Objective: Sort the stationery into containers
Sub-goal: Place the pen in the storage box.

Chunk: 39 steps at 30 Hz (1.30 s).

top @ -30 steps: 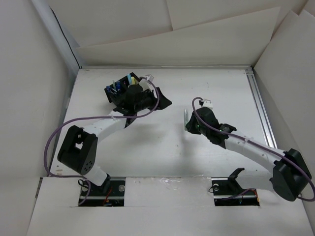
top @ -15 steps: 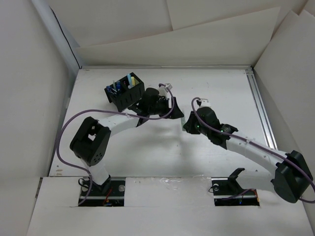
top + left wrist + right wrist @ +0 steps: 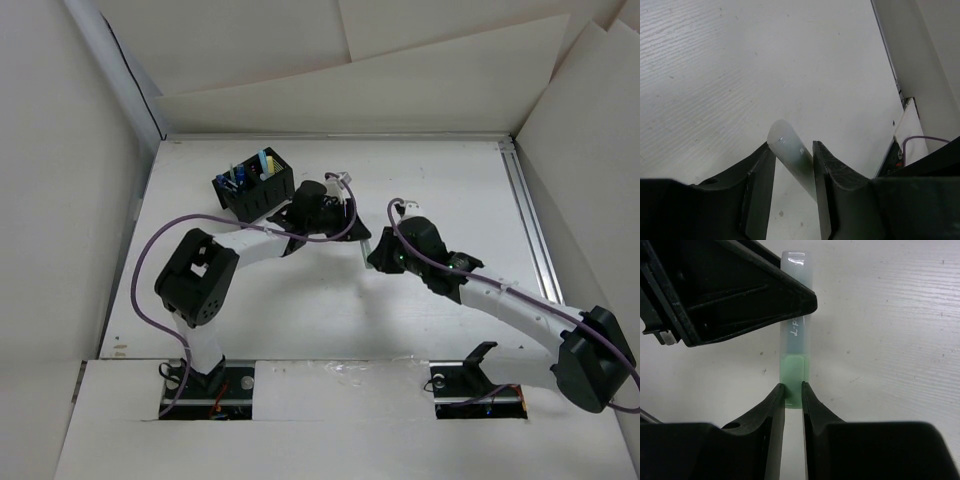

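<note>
My right gripper (image 3: 793, 390) is shut on the green end of a green highlighter (image 3: 796, 340) and holds it above the table at mid-table (image 3: 372, 256). My left gripper (image 3: 792, 147) has its jaws open on either side of the highlighter's pale cap end (image 3: 792, 160), which lies slanted between them and touches the right finger. The left gripper also shows in the right wrist view (image 3: 740, 290). The black mesh organizer (image 3: 255, 190) stands at the back left, with a light blue highlighter (image 3: 263, 160) and blue pens (image 3: 238, 177) upright in it.
White walls enclose the table at the left, back and right. A metal rail (image 3: 530, 220) runs along the right edge. The left arm's purple cable (image 3: 150, 250) loops out to the left.
My left gripper has swung from over the organizer to the right, reaching the highlighter held by the right gripper. The right gripper has shifted slightly left towards it.
</note>
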Available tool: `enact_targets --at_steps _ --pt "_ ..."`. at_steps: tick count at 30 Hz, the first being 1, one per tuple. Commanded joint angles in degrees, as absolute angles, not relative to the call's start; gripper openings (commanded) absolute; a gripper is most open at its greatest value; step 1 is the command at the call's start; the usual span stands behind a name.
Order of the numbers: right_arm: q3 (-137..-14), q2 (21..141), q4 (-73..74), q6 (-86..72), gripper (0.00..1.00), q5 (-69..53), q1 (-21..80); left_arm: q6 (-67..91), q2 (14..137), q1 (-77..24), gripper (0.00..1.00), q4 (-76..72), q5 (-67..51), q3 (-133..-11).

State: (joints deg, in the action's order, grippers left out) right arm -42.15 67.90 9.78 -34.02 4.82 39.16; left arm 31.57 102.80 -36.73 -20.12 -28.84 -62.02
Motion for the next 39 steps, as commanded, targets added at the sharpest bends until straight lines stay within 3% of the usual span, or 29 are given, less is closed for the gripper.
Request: enact_targets --at_steps 1,5,8,10,11,14,16,24,32,39 --pt "-42.1 67.3 5.6 -33.1 0.00 2.9 40.0 33.2 103.0 -36.7 0.28 -26.1 -31.4 -63.8" --pt "-42.1 67.3 5.1 -33.1 0.00 2.9 40.0 35.4 103.6 -36.7 0.03 -27.2 -31.4 -63.8" --pt "-41.0 66.6 5.1 -33.1 0.01 2.9 40.0 35.9 102.6 -36.7 0.00 -28.4 -28.8 -63.2" --pt "-40.3 64.4 5.1 -32.6 0.10 3.7 40.0 35.9 102.0 -36.7 0.00 -25.6 -27.0 -64.9" --pt "-40.3 63.6 5.1 -32.6 0.23 3.7 40.0 35.9 101.0 -36.7 0.00 -25.1 -26.0 -65.0" --pt "-39.0 60.2 5.9 -31.9 0.43 5.0 40.0 35.9 99.9 -35.3 0.00 -23.6 -22.6 -67.8" --pt "-38.4 58.4 6.5 -31.9 0.48 5.5 39.3 35.9 99.9 -33.3 0.00 -20.6 -20.4 -70.6" --pt "-36.6 56.1 5.9 -34.1 0.50 6.8 39.3 36.5 99.4 -24.9 0.00 -11.1 -2.0 -86.3" --pt "-32.3 53.0 2.7 -35.7 0.50 11.4 39.8 28.7 101.5 -16.1 0.00 -4.8 20.5 -94.0" --pt "-29.4 51.5 -0.9 -36.2 0.50 13.4 40.3 24.4 106.0 -12.4 0.00 -5.7 23.6 -94.0"
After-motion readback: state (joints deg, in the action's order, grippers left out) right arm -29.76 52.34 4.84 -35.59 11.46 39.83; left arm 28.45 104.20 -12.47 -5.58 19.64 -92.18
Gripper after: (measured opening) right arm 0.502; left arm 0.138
